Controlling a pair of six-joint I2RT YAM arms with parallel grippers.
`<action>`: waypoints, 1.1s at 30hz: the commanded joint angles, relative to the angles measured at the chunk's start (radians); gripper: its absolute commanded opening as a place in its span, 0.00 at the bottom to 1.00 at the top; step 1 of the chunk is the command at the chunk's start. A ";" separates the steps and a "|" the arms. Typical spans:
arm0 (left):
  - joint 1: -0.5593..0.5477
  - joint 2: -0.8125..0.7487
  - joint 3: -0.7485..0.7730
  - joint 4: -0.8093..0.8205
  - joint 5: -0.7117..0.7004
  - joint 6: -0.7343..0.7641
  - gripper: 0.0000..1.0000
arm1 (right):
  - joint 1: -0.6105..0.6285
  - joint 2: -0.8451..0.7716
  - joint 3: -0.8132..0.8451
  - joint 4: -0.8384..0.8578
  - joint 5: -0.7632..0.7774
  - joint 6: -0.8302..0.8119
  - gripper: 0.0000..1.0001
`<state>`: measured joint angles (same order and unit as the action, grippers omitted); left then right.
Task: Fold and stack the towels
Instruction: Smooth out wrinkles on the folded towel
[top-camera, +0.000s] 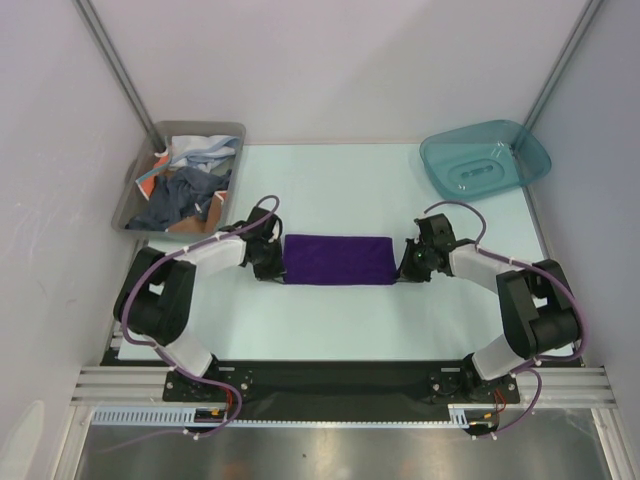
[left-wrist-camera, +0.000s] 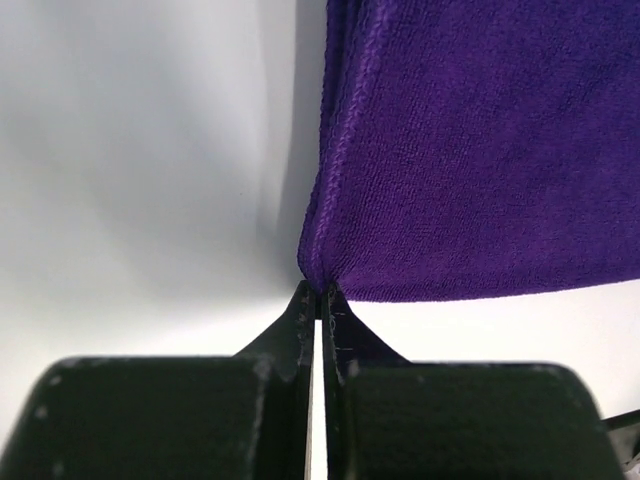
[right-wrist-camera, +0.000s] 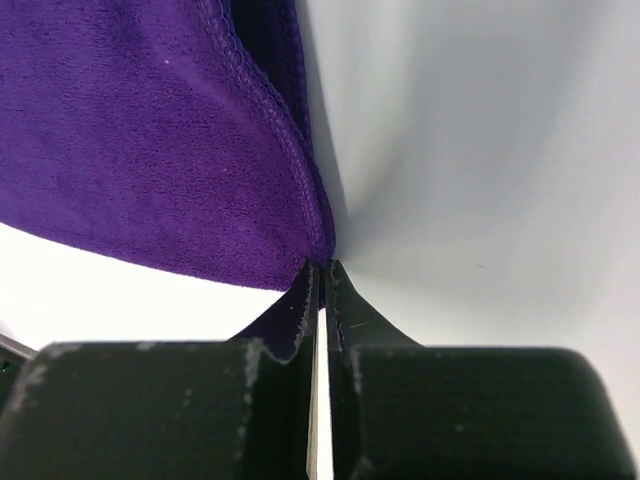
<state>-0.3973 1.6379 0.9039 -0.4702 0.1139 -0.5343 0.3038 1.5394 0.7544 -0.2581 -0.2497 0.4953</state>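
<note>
A deep purple towel (top-camera: 337, 259) lies folded into a flat rectangle at the table's middle. My left gripper (top-camera: 273, 262) is shut on its left near corner; in the left wrist view the tips (left-wrist-camera: 322, 290) pinch the purple towel (left-wrist-camera: 480, 150). My right gripper (top-camera: 407, 266) is shut on its right near corner; in the right wrist view the tips (right-wrist-camera: 322, 268) pinch the purple towel (right-wrist-camera: 140, 130). More towels, dark grey-blue (top-camera: 175, 198), orange-red (top-camera: 152, 172) and pale (top-camera: 203, 150), lie crumpled in the grey bin.
The grey plastic bin (top-camera: 232, 130) stands at the back left. A teal translucent bin (top-camera: 485, 160) stands at the back right. Walls close in the table on three sides.
</note>
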 joint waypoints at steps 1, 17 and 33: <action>0.000 0.006 -0.017 0.018 -0.037 0.003 0.00 | -0.005 0.008 -0.013 0.039 0.013 -0.034 0.02; 0.002 0.043 0.317 -0.067 -0.008 0.066 0.48 | -0.046 0.031 0.215 -0.044 -0.048 -0.024 0.25; -0.003 0.229 0.308 0.001 -0.029 0.076 0.46 | -0.085 0.338 0.398 0.046 -0.102 -0.149 0.26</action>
<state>-0.3973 1.8214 1.1950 -0.4843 0.1070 -0.4839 0.2356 1.8610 1.1015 -0.2394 -0.3740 0.4118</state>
